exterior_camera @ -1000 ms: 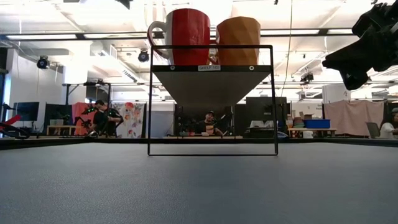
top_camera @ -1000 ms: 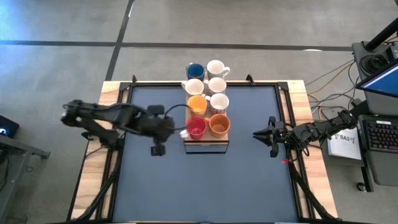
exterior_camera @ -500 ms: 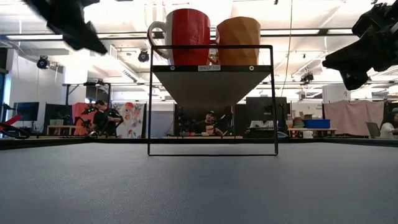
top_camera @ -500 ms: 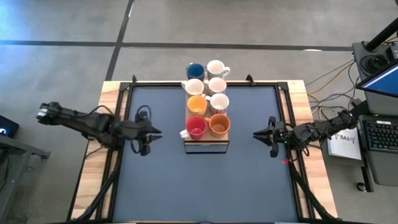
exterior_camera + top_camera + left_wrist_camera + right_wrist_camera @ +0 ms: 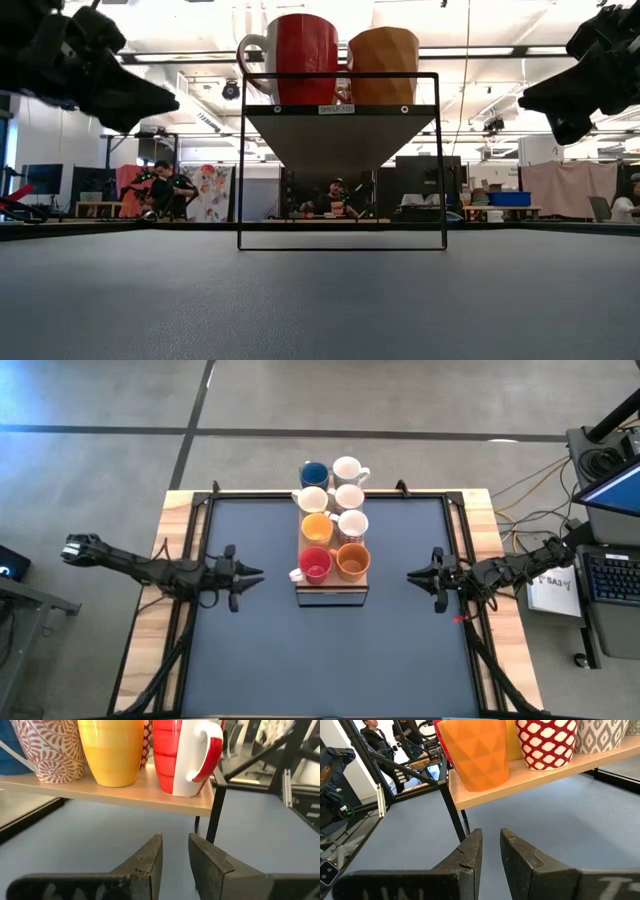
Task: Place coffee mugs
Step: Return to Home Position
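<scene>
Ahead of the left gripper (image 5: 250,573), well apart from its fingertips, the red mug (image 5: 175,755) stands at the end of the raised shelf board (image 5: 125,795). The yellow-orange mug (image 5: 112,750) is just beside it. The left fingers (image 5: 150,857) are slightly parted with nothing between them. Across the shelf, the right gripper (image 5: 415,574) faces the brown-orange mug (image 5: 475,752) in the same way, its fingers (image 5: 467,855) also a little apart and empty. Both grippers hover above the dark table (image 5: 330,660). All eight coffee mugs (image 5: 349,495) sit on the board in two rows, so the placing looks finished and only the arms' move to rest seems left.

If a mug needed moving, it would likely feel rigid and fairly weighty for its size. Glazed ceramic is slippery, and it could chip or break if dropped or knocked against a neighbour. The safest hold is probably across the wall at the rim, with one finger inside. The handle (image 5: 212,750) is another option; on the red mug it juts toward the left fingers.
</scene>
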Available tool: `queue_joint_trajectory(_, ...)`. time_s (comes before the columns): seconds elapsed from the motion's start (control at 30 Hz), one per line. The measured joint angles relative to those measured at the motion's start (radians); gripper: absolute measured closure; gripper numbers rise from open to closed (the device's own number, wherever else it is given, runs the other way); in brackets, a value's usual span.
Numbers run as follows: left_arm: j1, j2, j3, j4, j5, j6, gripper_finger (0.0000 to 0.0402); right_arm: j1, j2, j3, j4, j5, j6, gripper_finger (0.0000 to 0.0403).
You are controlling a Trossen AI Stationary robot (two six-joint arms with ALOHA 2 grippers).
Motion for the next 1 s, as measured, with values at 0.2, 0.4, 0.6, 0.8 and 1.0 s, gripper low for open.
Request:
queue_joint_trajectory(0.2,0.000,-0.007,-0.094,0.131,0.000,0.001,0.0326,0.000,0.000,0.000,0.000,0.000,0.000,0.0346)
queue_joint_trajectory(0.4,0.000,0.001,-0.091,0.067,-0.007,-0.024,0.0326,0.000,0.000,0.000,0.000,0.000,0.000,0.0346)
queue_joint_trajectory(0.6,0.000,0.016,-0.088,0.066,-0.007,-0.087,0.0326,0.000,0.000,0.000,0.000,0.000,0.000,0.0346)
queue_joint_trajectory(0.8,0.000,0.025,-0.088,0.064,-0.008,-0.023,0.0326,0.000,0.000,0.000,0.000,0.000,0.000,0.0346)
queue_joint_trajectory(1.0,0.000,-0.012,-0.087,0.063,-0.008,-0.006,0.0326,0.000,0.000,0.000,0.000,0.000,0.000,0.0346)
